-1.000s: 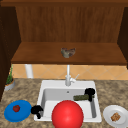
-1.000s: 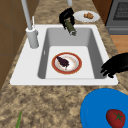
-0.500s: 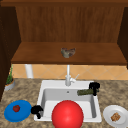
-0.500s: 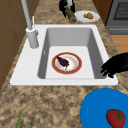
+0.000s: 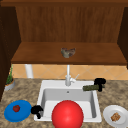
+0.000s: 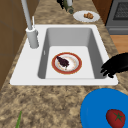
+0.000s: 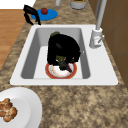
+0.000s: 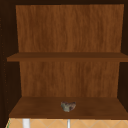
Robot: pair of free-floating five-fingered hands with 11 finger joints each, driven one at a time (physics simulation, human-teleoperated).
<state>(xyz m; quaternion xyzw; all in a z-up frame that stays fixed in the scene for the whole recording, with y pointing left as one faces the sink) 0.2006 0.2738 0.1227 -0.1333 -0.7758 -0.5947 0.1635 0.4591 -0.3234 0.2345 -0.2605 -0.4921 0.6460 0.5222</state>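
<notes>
My right hand (image 5: 100, 82) hovers over the sink's right rim, shut on a green cucumber-like stick (image 5: 90, 87) that points left. In the left side view this hand (image 6: 60, 2) and the stick (image 6: 68, 6) are at the far end. From the right, the hand (image 7: 62, 48) looms above the sink (image 7: 25, 60). On the basin floor lies a red-rimmed plate (image 6: 76, 68) with a dark item (image 6: 62, 61) on it. My left hand (image 5: 37, 110) hangs with relaxed fingers at the sink's front left corner, beside a blue plate (image 5: 11, 115) carrying a tomato (image 5: 16, 108).
A faucet (image 5: 68, 77) stands behind the basin. A white plate (image 5: 110, 113) with brown food (image 5: 115, 116) sits on the right counter. A large red round shape (image 5: 67, 115) covers the sink's front. A small grey object (image 8: 68, 106) rests on the lower shelf. A potted plant (image 5: 9, 82) stands at the left.
My right hand has carried the green stick rightward and up, from over the basin to above the sink's right rim. The left hand has stayed put.
</notes>
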